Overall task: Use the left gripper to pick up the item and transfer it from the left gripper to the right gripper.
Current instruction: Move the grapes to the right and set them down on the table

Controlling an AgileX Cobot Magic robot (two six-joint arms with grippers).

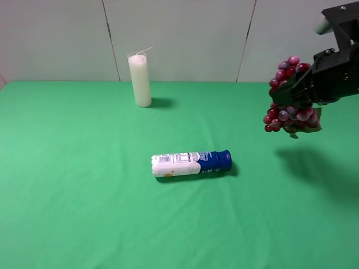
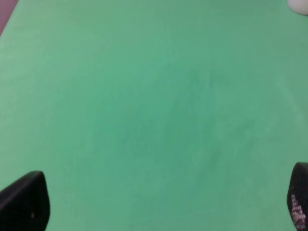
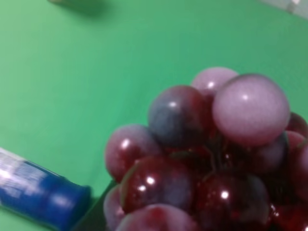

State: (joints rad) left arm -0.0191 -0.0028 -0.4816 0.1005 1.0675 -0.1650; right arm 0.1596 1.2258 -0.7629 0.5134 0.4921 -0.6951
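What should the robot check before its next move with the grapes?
1. The grapes held by the right gripper: ok, jaws shut on them.
2. The left gripper open and empty: ok.
3. The grapes lifted off the green cloth: ok, shadow below.
4. The bottle lying clear of the grapes: ok.
5. The candle upright, far off: ok.
6. Grip firm enough: cannot tell.

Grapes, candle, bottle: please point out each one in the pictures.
grapes (image 1: pixel 286 115): exterior high view, lower berries of the bunch.
candle (image 1: pixel 139 81): exterior high view, middle of its body.
bottle (image 1: pixel 176 164): exterior high view, white label.
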